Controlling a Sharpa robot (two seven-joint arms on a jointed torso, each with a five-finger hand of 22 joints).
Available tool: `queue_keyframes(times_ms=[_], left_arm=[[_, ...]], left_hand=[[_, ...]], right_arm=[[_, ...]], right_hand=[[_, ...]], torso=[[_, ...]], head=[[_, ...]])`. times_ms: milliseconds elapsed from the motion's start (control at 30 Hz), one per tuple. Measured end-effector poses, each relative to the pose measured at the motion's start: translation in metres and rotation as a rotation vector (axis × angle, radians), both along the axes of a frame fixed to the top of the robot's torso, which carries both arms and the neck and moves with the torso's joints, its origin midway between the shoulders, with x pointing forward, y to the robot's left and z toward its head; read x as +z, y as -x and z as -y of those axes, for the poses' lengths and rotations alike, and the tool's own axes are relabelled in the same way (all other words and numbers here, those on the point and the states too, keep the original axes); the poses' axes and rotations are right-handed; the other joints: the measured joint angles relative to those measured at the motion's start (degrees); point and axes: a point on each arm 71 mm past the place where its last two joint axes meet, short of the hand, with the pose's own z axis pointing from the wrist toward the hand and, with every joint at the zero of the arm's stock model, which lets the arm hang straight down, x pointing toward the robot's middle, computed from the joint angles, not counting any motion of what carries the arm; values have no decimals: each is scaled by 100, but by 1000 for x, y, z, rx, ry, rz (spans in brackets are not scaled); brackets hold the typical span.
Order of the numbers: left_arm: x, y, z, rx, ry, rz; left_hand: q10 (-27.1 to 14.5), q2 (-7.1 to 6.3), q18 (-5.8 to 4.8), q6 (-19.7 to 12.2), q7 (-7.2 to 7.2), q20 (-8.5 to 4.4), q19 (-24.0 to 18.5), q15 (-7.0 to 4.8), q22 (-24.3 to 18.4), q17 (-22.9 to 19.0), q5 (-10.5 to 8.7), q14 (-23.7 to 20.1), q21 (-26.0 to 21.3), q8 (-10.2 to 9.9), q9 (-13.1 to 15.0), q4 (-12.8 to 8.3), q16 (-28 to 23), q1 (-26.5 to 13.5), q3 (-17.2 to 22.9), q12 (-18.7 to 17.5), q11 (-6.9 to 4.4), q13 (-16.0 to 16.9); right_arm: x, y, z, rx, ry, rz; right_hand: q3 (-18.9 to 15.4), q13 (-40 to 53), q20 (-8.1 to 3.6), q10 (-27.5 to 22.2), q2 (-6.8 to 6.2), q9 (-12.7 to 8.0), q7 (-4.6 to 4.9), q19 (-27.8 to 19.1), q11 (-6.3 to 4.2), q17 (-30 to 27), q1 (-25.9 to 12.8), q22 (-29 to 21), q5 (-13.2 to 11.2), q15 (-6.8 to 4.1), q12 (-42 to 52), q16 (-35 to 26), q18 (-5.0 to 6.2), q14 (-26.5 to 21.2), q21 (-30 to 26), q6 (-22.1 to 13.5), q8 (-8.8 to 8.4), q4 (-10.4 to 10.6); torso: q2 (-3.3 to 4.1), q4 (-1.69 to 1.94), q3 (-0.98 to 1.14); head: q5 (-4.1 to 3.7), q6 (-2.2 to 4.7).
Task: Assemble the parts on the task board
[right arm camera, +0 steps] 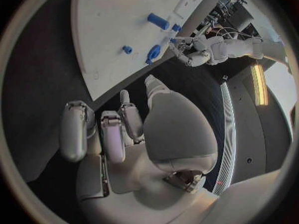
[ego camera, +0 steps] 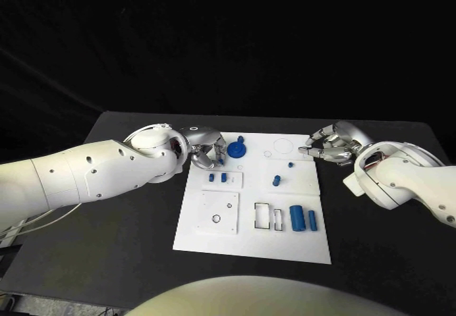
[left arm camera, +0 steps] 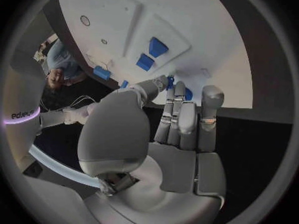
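Task board sits mid black desk. We see 2 blue cylinders at its near-right part, small blue pieces mid-left, round blue part at far-left corner. Left hand beside that part, fingers curled; grasp we can't tell. Right hand off far-right edge, clenched, holding nothing.

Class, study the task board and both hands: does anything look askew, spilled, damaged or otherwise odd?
Nothing stands out. The task board lies flat and intact, blue parts rest on it, and the left hand and right hand flank its far end.
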Motion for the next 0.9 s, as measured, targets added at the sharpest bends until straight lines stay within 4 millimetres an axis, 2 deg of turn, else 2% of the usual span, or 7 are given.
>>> queue_keyframes(times_ms=[900], left_arm=[[-6, -3, 3, 6, -23, -31]], left_hand=[[41, 0, 1, 20, 22, 0, 0, 0, -1, -4, 1, 0, 0, -7, -8, 0, 0, 0, 0, -45, 1, 18]], right_arm=[[0, 0, 0, 0, 0, 1]], right_hand=[[0, 4, 0, 0, 0, 3, 0, 0, 0, 0, 0, -1, 0, 0, 0, 0, 0, 0, 0, 0, 0, 0]], torso=[[-1, 3, -3]], head=[[-9, -22]])
